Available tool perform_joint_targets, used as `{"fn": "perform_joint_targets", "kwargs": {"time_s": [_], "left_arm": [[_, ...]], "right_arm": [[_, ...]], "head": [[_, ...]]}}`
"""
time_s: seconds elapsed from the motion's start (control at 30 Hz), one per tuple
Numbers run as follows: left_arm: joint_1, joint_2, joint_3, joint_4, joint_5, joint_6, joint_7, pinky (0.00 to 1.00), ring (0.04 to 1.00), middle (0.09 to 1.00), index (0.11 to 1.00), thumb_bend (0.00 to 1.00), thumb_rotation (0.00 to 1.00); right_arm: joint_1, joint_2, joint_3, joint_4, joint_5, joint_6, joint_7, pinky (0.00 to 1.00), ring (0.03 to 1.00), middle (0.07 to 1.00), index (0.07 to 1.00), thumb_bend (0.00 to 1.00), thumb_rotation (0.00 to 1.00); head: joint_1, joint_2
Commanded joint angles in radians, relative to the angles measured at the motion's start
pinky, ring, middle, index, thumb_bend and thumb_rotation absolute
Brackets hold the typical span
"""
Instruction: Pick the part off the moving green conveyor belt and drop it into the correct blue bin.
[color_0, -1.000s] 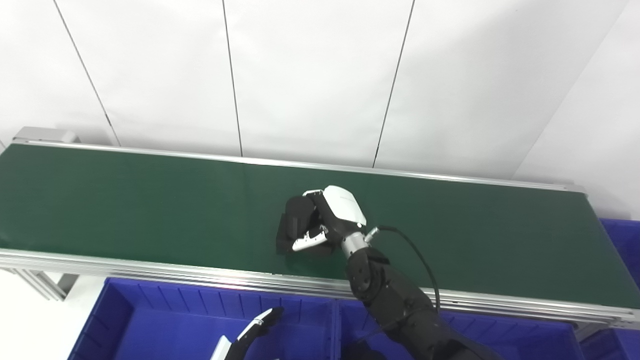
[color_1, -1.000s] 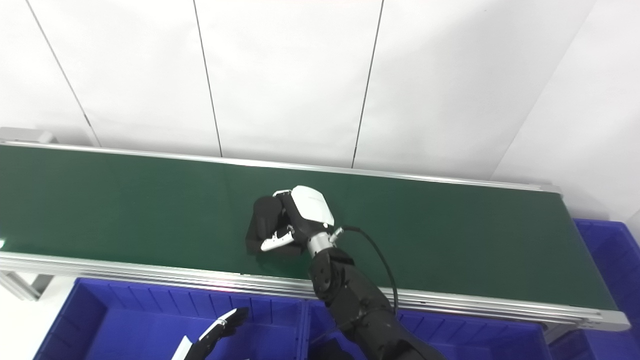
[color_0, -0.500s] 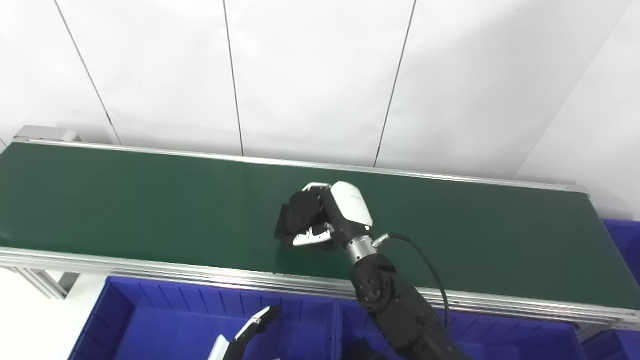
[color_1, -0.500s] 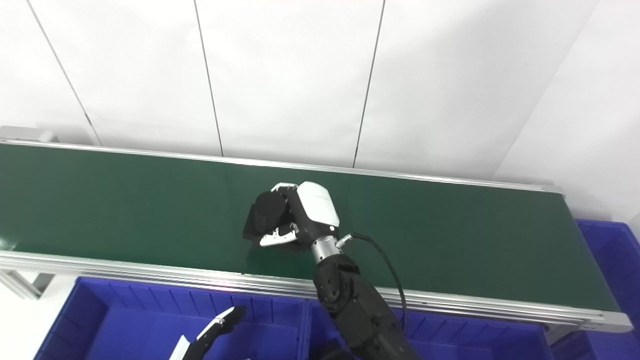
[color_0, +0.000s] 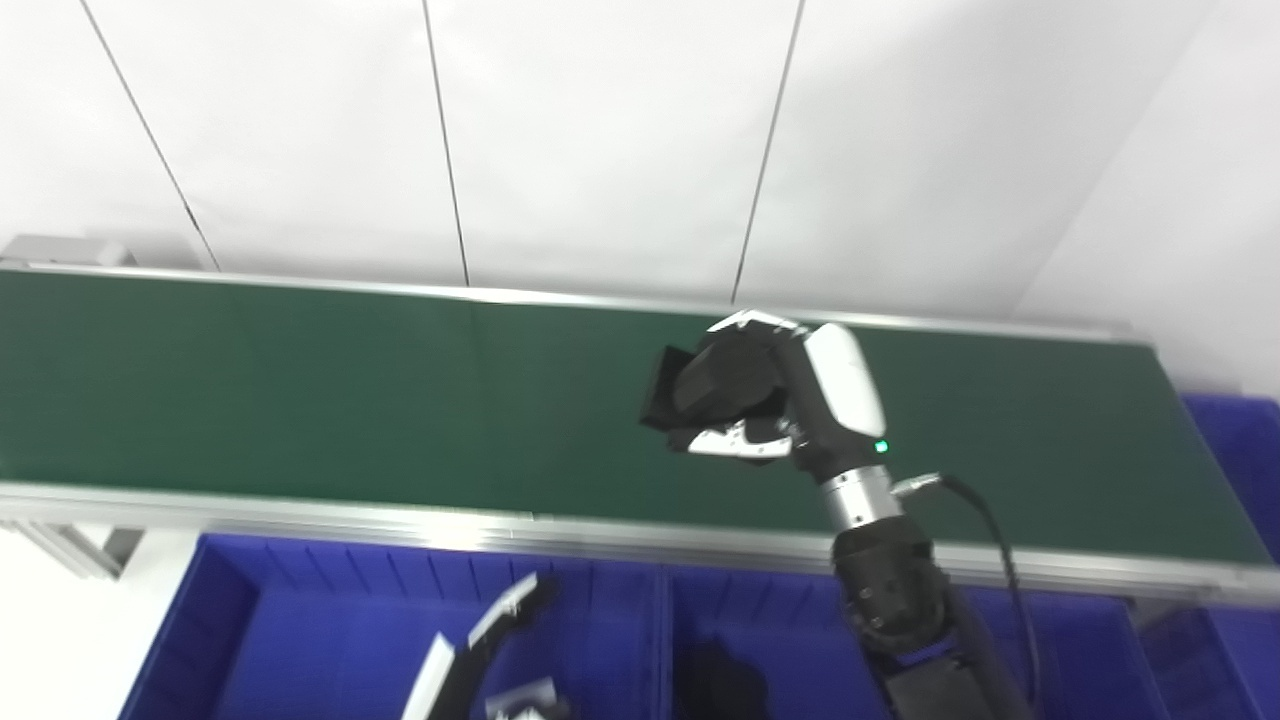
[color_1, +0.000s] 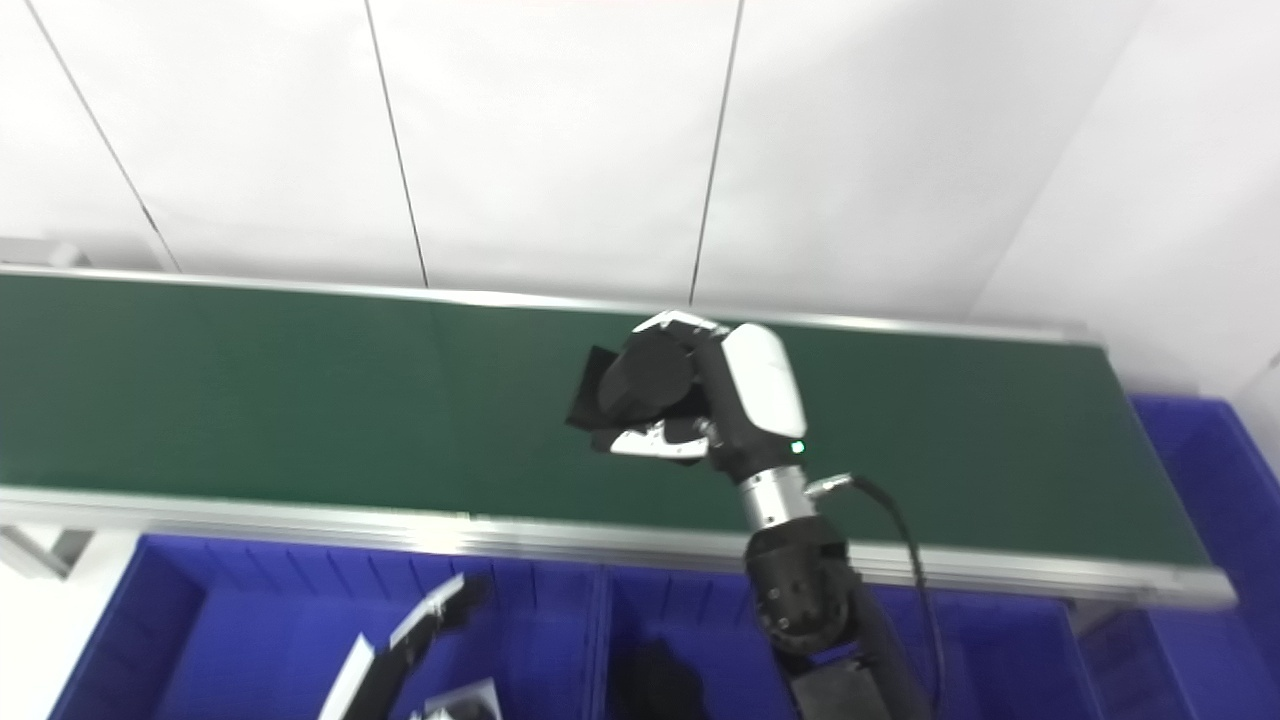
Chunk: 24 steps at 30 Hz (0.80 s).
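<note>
Right hand (color_0: 790, 400), white-backed with black fingers, raised above the belt (color_0: 300, 390) toward its right half, fingers and thumb curled around the part (color_0: 700, 385). The part is black and blocky, held clear of the green surface, projecting to the left of the palm; its exact shape cannot be told. A small green light shows on the wrist. A black cable (color_0: 980, 510) loops from the wrist down along the black forearm, which enters from the bottom edge on the right.

The belt runs left to right across the middle of both views, framed by silver rails (color_0: 300, 510) along its near and far edges, with white wall panels (color_0: 600, 140) behind.

Blue bins (color_0: 330, 640) lie side by side just below the near rail, a divider wall between the left and the middle one; a further bin (color_1: 1210, 470) sits past the belt's right end. A dark object (color_0: 720, 685) lies in the middle bin, too blurred to identify.

Left hand (color_0: 490, 650) low over the left bin at the bottom edge, only partly in view; whether its fingers are spread or closed cannot be told.
</note>
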Motion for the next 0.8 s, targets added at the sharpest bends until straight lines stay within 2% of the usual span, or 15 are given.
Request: {"fn": "perform_joint_targets", "kwargs": {"time_s": [0.0, 0.07, 0.2, 0.33, 0.4, 0.53, 0.77], "left_arm": [[0.007, -0.009, 0.029, -0.038, -0.011, -0.033, -0.032, 0.82, 0.846, 0.853, 0.854, 0.75, 0.75], [0.015, -0.019, 0.052, -0.054, -0.016, -0.033, -0.064, 0.82, 0.845, 0.853, 0.855, 0.74, 0.75], [0.031, -0.043, 0.099, -0.080, -0.021, -0.033, -0.120, 0.81, 0.844, 0.851, 0.857, 0.70, 0.74], [0.047, -0.069, 0.148, -0.098, -0.031, -0.033, -0.184, 0.81, 0.847, 0.851, 0.855, 0.73, 0.75], [0.050, -0.080, 0.166, -0.101, -0.027, -0.033, -0.200, 0.80, 0.845, 0.849, 0.853, 0.74, 0.76], [0.061, -0.101, 0.204, -0.111, -0.039, -0.033, -0.240, 0.78, 0.838, 0.844, 0.854, 0.74, 0.75], [0.072, -0.116, 0.265, -0.122, -0.051, -0.033, -0.304, 0.78, 0.827, 0.838, 0.849, 0.72, 0.74]], "right_arm": [[0.018, -0.002, -0.021, -0.075, 0.014, 0.010, 0.018, 0.31, 0.380, 0.434, 0.540, 0.51, 0.00], [0.070, -0.007, -0.032, -0.110, 0.013, 0.002, 0.025, 0.30, 0.380, 0.435, 0.540, 0.51, 0.00], [0.166, -0.005, -0.053, -0.160, 0.021, -0.002, 0.037, 0.36, 0.430, 0.455, 0.533, 0.52, 0.00], [0.274, 0.000, -0.068, -0.166, 0.008, -0.055, 0.000, 0.33, 0.411, 0.453, 0.533, 0.52, 0.00], [0.312, 0.003, -0.073, -0.164, -0.003, -0.057, -0.012, 0.34, 0.420, 0.455, 0.533, 0.52, 0.00], [0.381, 0.011, -0.094, -0.121, 0.021, -0.097, -0.047, 0.38, 0.442, 0.462, 0.527, 0.52, 0.00], [0.451, 0.034, -0.115, -0.046, -0.016, -0.101, -0.118, 0.40, 0.471, 0.470, 0.516, 0.52, 0.00]], "head": [[0.008, 0.014], [0.015, 0.029], [0.026, 0.046], [0.027, 0.068], [0.026, 0.073], [0.028, 0.086], [0.002, 0.090]]}}
